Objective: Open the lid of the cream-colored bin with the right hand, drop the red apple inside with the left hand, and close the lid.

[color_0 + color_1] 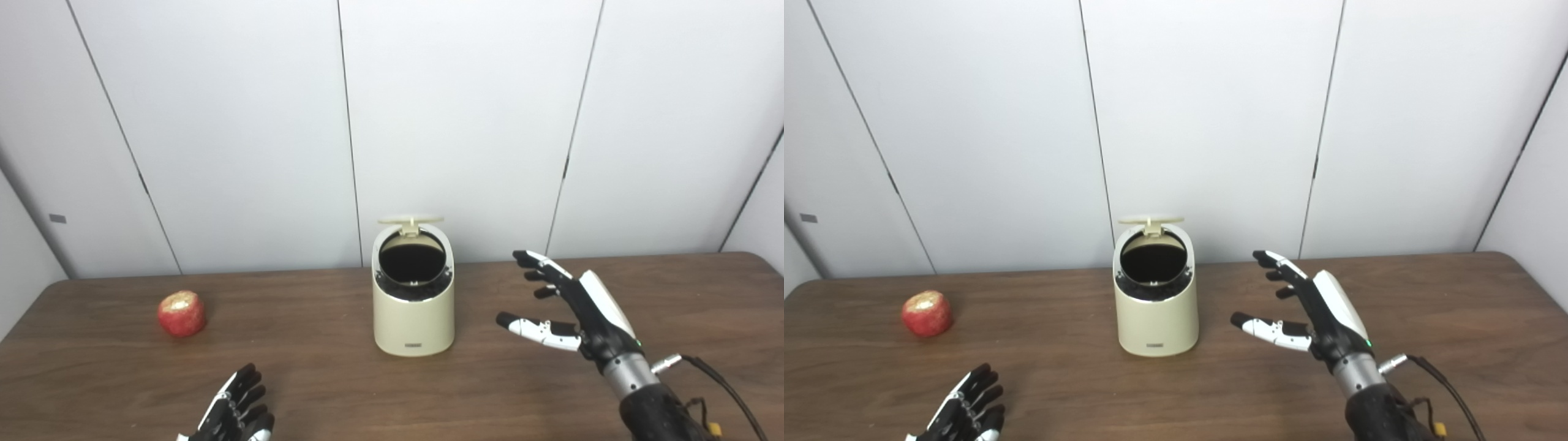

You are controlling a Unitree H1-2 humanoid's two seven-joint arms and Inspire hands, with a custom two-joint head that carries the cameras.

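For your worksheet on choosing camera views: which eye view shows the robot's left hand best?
The right eye view: the left hand shows a little more of itself above the bottom edge, fingers apart, holding nothing. The left eye view shows the same hand, also cut off by the bottom edge.

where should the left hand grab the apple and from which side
Judging by its pose, take the red apple around its round middle, coming from above. It sits upright and alone on the table, clear of the bin, with its pale top up. The left hand is open near the front edge.
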